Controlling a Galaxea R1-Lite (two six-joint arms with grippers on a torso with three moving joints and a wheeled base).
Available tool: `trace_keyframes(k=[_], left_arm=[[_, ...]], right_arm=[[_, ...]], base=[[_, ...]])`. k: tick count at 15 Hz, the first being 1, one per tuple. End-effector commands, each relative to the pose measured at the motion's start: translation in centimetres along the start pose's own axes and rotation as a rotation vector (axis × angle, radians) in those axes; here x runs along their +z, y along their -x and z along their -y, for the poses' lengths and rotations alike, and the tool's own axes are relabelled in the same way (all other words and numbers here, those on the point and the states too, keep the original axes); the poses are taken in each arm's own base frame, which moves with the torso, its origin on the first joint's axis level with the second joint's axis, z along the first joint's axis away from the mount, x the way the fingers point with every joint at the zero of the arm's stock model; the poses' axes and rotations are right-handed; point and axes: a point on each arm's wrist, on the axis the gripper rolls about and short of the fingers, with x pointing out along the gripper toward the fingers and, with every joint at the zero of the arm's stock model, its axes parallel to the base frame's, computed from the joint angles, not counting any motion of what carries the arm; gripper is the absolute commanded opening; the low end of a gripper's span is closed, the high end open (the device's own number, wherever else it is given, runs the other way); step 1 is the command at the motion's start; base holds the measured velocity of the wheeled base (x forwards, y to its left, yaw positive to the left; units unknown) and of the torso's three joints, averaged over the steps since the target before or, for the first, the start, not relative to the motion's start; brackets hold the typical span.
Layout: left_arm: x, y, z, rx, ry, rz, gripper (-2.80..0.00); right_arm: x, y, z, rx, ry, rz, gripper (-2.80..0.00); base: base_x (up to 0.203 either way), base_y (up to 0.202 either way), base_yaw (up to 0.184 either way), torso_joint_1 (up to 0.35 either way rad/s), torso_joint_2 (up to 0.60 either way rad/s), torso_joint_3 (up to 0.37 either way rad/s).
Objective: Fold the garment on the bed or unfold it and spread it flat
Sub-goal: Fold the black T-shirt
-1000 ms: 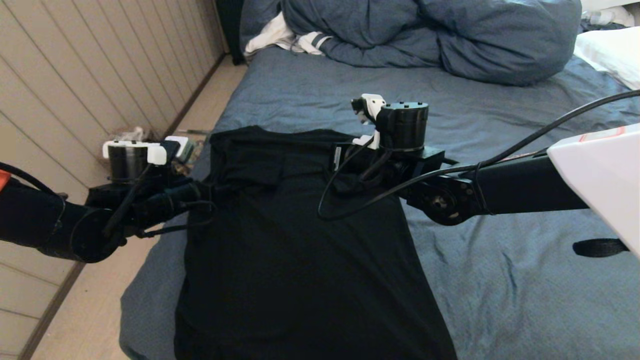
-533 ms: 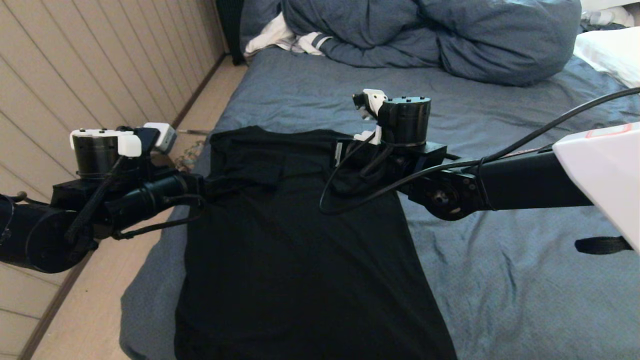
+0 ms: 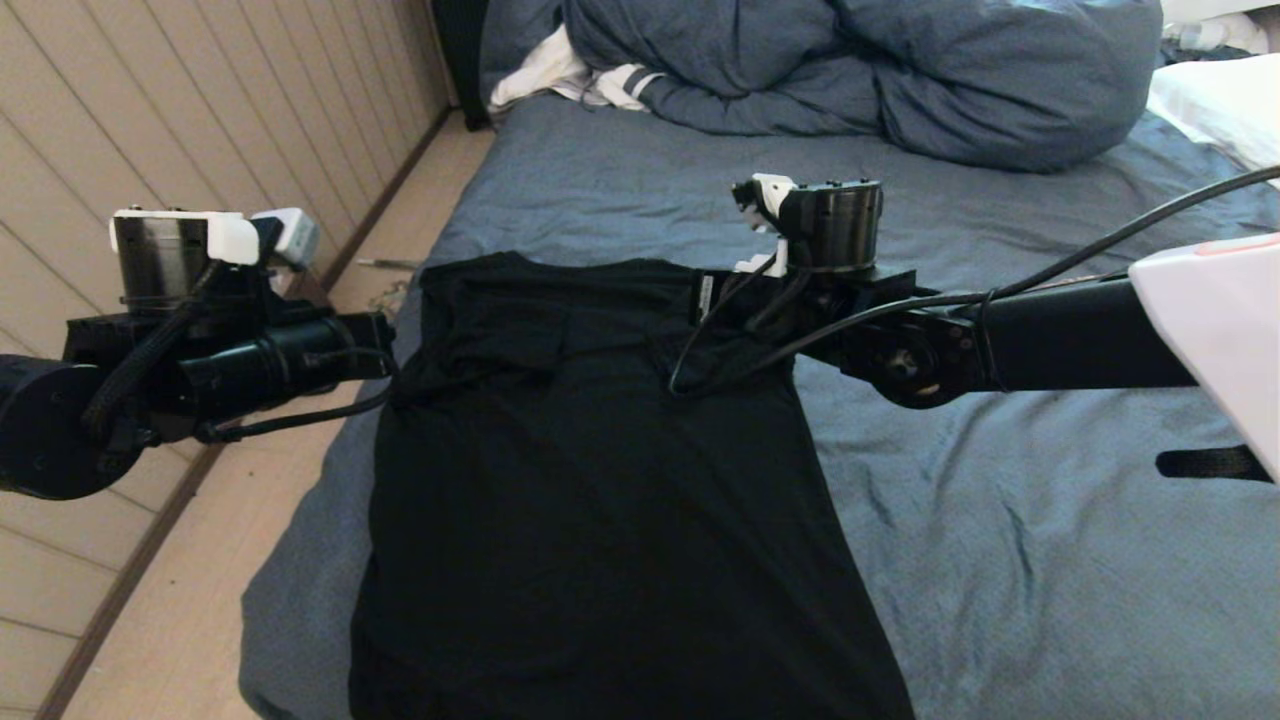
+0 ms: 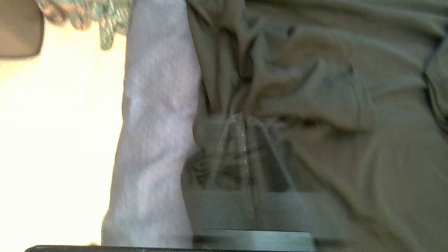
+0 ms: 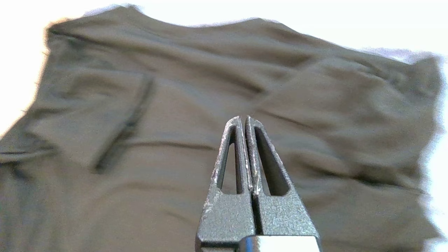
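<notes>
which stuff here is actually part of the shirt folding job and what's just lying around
Part of the job:
- black T-shirt, lying plain side up
- bed under it
- left gripper, shut at the shirt's left edge
- right gripper, shut, empty, over the shirt

Just lying about:
- bunched blue duvet
- white cloth with dark stripes
- white pillow

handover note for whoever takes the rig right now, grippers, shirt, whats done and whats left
Left gripper: shut, empty, at the garment's left sleeve edge.
Right gripper: shut, empty, above the garment near its collar end.
Garment: plain black side up on the bed, body lying lengthwise, both sleeves folded inward.
Done: sleeve folds.
Left: probably fold the body end over end and smooth it.
</notes>
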Motion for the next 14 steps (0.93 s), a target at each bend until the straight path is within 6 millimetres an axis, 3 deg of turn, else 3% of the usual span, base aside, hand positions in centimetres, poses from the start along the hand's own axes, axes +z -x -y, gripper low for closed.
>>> trace_keyframes(k=[1, 3, 7, 10, 11, 14], left_arm=[[0.8, 1.5, -0.4, 0.011, 0.012, 0.024, -2.80], [0.9, 3.5, -0.9, 0.037, 0.024, -0.030, -2.80], [0.6, 8.2, -1.5, 0.051, 0.127, -0.324, -2.80], [0.3, 11.2, -1.1, -0.152, 0.270, -0.551, -2.80], [-0.2, 12.0, -1.1, -0.178, 0.299, -0.626, -2.80], [-2.6, 12.7, -1.4, -0.189, 0.272, -0.768, -2.80]], right_arm=[[0.5, 0.2, 1.1, -0.033, -0.004, -0.025, -2.80], [1.9, 1.7, 3.2, -0.093, -0.035, -0.074, -2.80], [1.7, 4.8, 4.8, -0.202, -0.112, -0.362, -2.80], [0.6, 8.1, 5.1, -0.270, -0.170, -0.718, -2.80], [0.4, 9.4, 5.2, -0.266, -0.205, -0.826, -2.80], [-0.4, 12.6, 5.5, -0.268, -0.247, -0.926, -2.80]], base=[[0.000, 0.000, 0.000, 0.000, 0.00, 0.000], [0.000, 0.000, 0.000, 0.000, 0.00, 0.000], [0.000, 0.000, 0.000, 0.000, 0.00, 0.000], [0.000, 0.000, 0.000, 0.000, 0.00, 0.000], [0.000, 0.000, 0.000, 0.000, 0.00, 0.000], [0.000, 0.000, 0.000, 0.000, 0.00, 0.000]])
